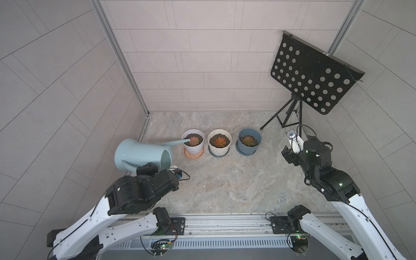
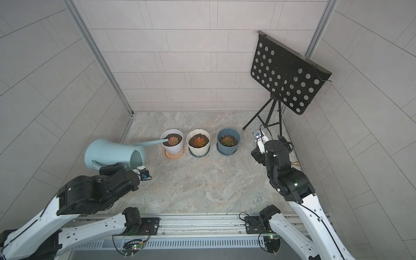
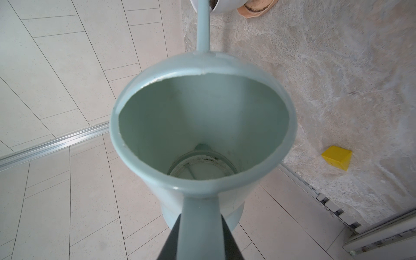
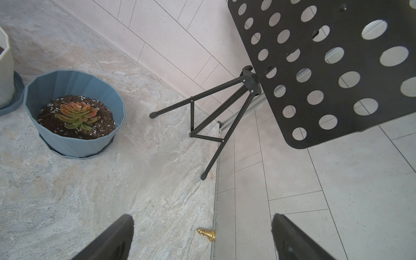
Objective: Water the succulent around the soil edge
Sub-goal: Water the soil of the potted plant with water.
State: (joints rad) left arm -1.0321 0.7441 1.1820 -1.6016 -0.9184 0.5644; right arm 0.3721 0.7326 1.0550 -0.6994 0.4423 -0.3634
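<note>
The target succulent (image 1: 194, 140) sits in the white pot (image 1: 193, 148), leftmost of three pots in a row near the back of the marble table (image 1: 225, 180). That pot stands on a terracotta saucer (image 1: 193, 155). The watering can (image 1: 139, 155) is tipped far over, nearly on its side, w/ its long spout (image 1: 173, 143) reaching across the pot's left rim. The spout tip is above the soil right beside the rosette; whether it touches a leaf can't be told. The can's body hangs partly past the table's left edge. The left gripper (image 3: 201, 217) is clamped on the can's handle (image 1: 129, 163), fingers pressed to either side of it – clear in the wrist view. The cream pot (image 1: 219, 149) is next in the row, then the blue pot (image 4: 74, 135), each w/ its own rosette and dark soil. The right gripper (image 4: 202, 217) hovers at the table's right side, jaws spread wide, nothing between them. A small gold piece (image 4: 208, 234) lies on the table edge below it. A black perforated music stand (image 1: 313, 76) stands on its tripod at the back right corner – and a yellow block (image 3: 337, 157) lies on the table near the left arm.
</note>
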